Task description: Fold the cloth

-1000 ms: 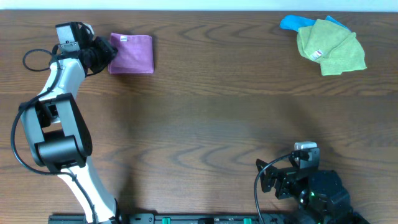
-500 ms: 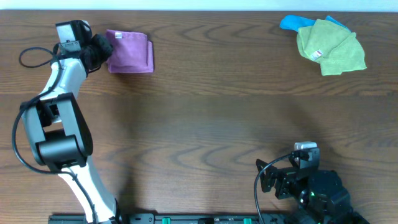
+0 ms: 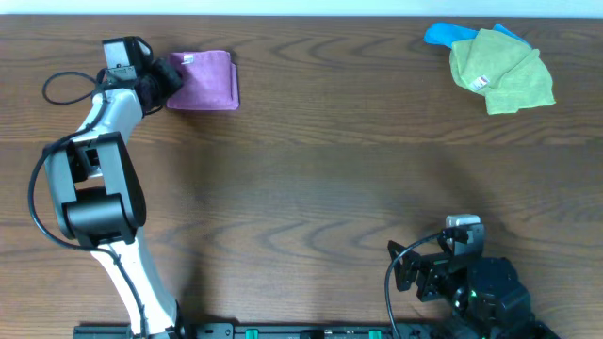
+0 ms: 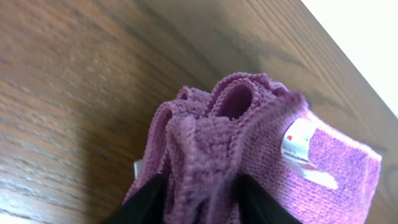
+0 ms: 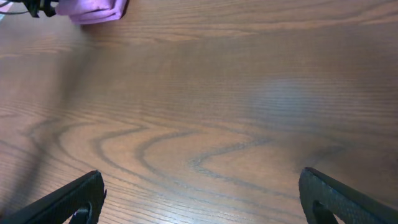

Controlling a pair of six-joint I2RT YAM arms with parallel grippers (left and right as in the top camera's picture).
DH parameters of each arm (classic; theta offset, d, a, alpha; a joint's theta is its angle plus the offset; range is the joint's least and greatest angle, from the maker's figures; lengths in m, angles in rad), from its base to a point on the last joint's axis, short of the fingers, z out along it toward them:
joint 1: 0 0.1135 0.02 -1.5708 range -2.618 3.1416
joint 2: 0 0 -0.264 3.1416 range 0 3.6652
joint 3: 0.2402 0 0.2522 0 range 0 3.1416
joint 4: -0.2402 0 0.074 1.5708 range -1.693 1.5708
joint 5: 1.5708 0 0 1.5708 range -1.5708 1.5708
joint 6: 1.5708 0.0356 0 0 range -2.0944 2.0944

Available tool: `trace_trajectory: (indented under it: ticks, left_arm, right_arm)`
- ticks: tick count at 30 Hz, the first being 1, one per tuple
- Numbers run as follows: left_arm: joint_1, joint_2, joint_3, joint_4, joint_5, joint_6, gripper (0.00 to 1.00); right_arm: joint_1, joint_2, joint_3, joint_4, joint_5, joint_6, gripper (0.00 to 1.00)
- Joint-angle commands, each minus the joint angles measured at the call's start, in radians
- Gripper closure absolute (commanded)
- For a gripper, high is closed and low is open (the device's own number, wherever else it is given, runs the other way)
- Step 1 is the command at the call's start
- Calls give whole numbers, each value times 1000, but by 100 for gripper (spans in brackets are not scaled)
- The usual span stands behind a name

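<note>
1. The cloth [image 3: 207,80] lies folded at ten o'clock overhead.
2. The left gripper [image 4: 200,198] releases its bunched edge, the cloth spreading toward three o'clock.
3. The right gripper [image 5: 202,202], at five o'clock, stands spread.

My left arm [image 3: 97,193] rises from the near-left edge of the desk and stretches to the far-left corner. Its white forearm angles toward the far edge, and the wrist bends to the right. The left gripper [image 3: 166,77] points along the far edge, its two black fingers [image 4: 147,200] opening on a bunched fold of the cloth [image 4: 336,168]. My right arm [image 3: 485,290] sits folded low at the near-right edge. The right gripper [image 5: 200,202] hangs well above the desk, facing the far-left corner, its fingers [image 5: 68,202] spread wide.
</note>
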State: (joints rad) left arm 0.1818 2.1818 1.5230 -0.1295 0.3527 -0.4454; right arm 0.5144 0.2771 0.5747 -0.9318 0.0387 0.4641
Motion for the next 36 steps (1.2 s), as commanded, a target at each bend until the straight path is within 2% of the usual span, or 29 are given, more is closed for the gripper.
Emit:
trace_trajectory:
  ticks: [1, 9, 23, 36]
  left_arm:
    - [8, 7, 20, 0, -16, 5, 45]
    - [28, -43, 32, -2, -12, 32, 4]
    - [55, -240, 32, -210, -51, 162, 5]
    - [53, -483, 32, -577, -49, 325, 5]
  right_arm:
    - [-5, -4, -3, -4, 10, 14, 1]
    - [-5, -4, -3, -4, 10, 14, 1]
    - [-5, -4, -3, -3, 10, 14, 1]
    - [-5, -4, -3, -4, 10, 14, 1]
